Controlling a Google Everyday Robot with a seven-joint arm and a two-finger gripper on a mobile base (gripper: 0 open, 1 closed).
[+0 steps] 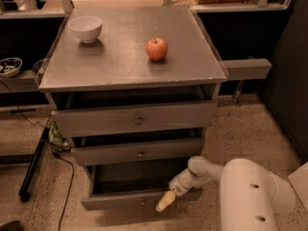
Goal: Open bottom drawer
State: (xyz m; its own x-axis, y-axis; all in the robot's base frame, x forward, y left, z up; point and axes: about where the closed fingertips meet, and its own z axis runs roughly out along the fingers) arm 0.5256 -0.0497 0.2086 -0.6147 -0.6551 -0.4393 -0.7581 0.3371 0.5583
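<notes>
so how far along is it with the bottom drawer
Mostly done: the bottom drawer sits pulled out past the middle drawer, with its dark inside showing. In hand: the gripper is at the bottom drawer's front, just right of its knob. Left: probably only a little more pull, if any, then backing the arm away.

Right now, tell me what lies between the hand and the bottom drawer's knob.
Nothing but bare drawer front: the camera view shows the hand just beside the knob on the pulled-out bottom drawer.
</notes>
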